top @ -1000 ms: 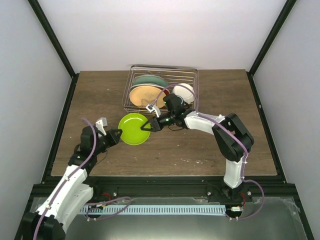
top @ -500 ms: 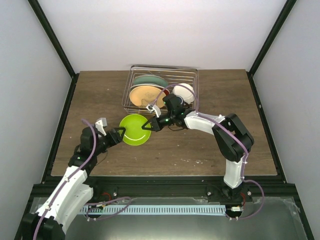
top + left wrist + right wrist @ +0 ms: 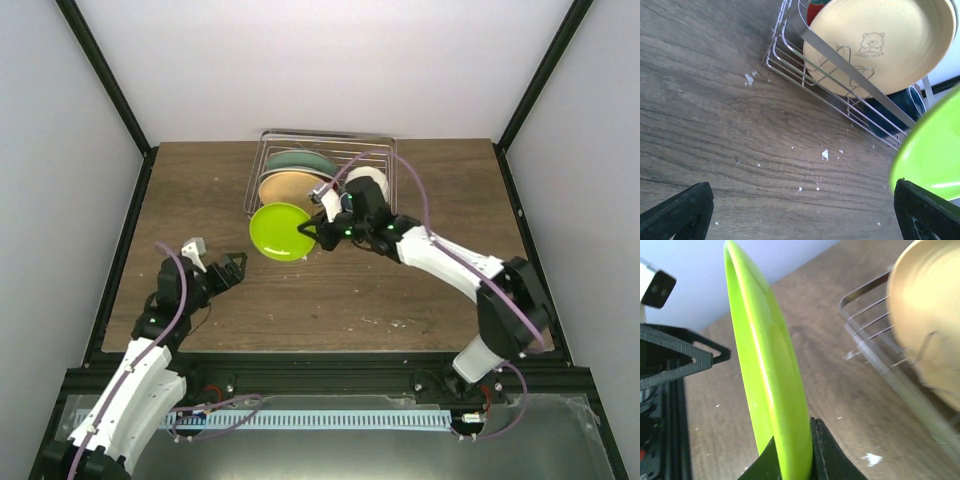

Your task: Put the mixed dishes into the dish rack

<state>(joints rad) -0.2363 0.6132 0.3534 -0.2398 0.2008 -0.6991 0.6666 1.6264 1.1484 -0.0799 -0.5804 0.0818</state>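
I see one wooden table (image 3: 200, 200) and, at its far side, one dish rack (image 3: 330, 134) of silver wire; I give all places from this rack.

Two arms are working. The right arm reaches to the near left corner of the rack. The left arm is well apart from the rack, to the near left of it.

I see several plates. One lime-green plate (image 3: 280, 231) is just in front of the near left corner of the rack, and its far edge overlaps the near rail in the top view. The right gripper (image 3: 313, 232) is pinching its rim, and in the right wrist view the plate stands on edge, a little tilted. One yellow plate (image 3: 285, 185) with a small bear drawing leans inside the rack on the left side. One grey-green plate (image 3: 298, 160) stands behind it.

One white dish (image 3: 365, 180) is inside the rack on the right. One dark blue mug (image 3: 892, 107) is also inside, to the right of the yellow plate.

The left gripper (image 3: 232, 268) has its fingers spread wide and holds nothing.

A few white crumbs (image 3: 824, 154) lie on the table in front of the rack.
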